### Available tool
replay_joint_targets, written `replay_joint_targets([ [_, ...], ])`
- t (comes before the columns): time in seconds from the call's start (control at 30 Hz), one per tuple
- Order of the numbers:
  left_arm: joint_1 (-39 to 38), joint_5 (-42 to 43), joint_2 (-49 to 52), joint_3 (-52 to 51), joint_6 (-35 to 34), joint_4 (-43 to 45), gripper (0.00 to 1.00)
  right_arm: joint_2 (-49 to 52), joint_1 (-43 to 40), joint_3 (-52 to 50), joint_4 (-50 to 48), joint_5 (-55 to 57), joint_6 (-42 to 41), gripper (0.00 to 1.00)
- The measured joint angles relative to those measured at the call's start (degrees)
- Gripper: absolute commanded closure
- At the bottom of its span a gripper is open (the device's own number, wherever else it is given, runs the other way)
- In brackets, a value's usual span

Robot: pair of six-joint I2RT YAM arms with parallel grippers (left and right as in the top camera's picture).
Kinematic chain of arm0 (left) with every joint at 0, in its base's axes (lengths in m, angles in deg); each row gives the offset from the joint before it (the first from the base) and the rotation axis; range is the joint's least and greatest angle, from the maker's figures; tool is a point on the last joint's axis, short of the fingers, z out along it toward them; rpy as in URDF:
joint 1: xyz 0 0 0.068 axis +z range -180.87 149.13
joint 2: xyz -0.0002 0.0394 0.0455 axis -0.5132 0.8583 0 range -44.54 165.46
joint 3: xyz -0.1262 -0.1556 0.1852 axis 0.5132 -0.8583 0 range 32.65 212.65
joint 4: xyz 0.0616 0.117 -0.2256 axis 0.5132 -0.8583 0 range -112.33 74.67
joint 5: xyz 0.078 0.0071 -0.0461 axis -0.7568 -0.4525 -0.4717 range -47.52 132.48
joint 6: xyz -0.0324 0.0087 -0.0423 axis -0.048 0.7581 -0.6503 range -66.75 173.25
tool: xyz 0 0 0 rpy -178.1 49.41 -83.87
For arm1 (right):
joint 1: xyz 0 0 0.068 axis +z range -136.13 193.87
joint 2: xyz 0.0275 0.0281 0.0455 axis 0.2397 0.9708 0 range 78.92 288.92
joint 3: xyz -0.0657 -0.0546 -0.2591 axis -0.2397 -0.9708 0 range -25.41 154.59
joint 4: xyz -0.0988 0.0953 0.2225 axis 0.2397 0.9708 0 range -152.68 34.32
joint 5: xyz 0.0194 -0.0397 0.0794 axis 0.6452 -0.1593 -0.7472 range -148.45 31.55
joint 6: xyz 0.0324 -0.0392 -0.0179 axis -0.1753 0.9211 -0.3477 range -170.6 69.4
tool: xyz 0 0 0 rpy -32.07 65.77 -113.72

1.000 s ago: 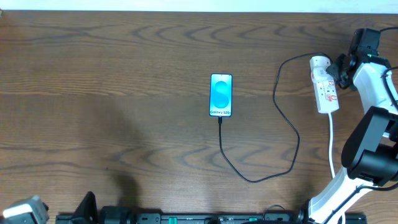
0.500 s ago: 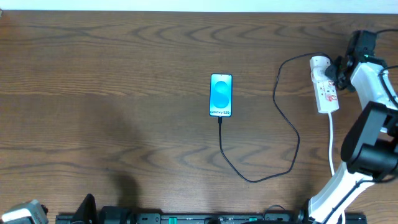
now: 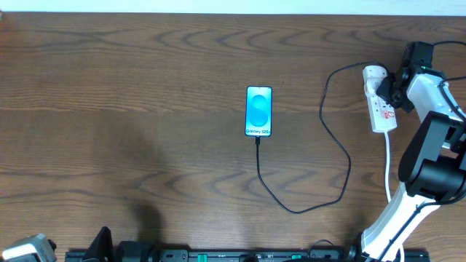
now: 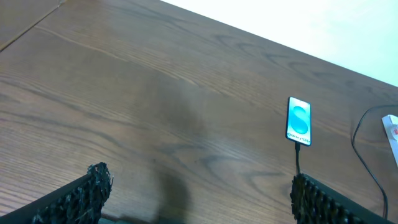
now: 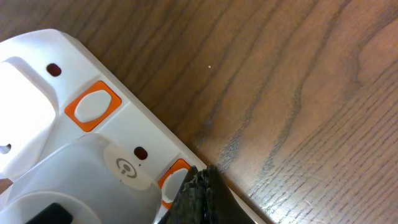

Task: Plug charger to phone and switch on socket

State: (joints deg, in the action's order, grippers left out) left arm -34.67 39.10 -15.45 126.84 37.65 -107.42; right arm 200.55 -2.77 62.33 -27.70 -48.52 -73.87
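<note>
Right arm reaching out, left arm tucked low
Right arm (image 3: 429,145) runs up the right edge, elbow bent, wrist turned inward; right gripper (image 3: 394,91) is fully closed, fingertips (image 5: 198,186) pressed together and angled down. Left arm (image 3: 29,249) sits low at the near-left corner, left gripper (image 4: 199,196) spread wide and empty

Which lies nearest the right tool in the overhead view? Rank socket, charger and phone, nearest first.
1. socket: far right, directly at the right tool.
2. charger: its cable loops just left of the socket.
3. phone: table centre, farthest left.
</note>
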Motion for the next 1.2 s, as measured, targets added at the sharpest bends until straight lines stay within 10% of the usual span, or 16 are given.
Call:
replay_joint_targets([
  [1.2, 0.00, 0.00, 0.00, 0.00, 0.00, 0.00, 0.05, -2.75, -0.02, 1.40, 2.19, -2.89, 0.98, 0.99],
])
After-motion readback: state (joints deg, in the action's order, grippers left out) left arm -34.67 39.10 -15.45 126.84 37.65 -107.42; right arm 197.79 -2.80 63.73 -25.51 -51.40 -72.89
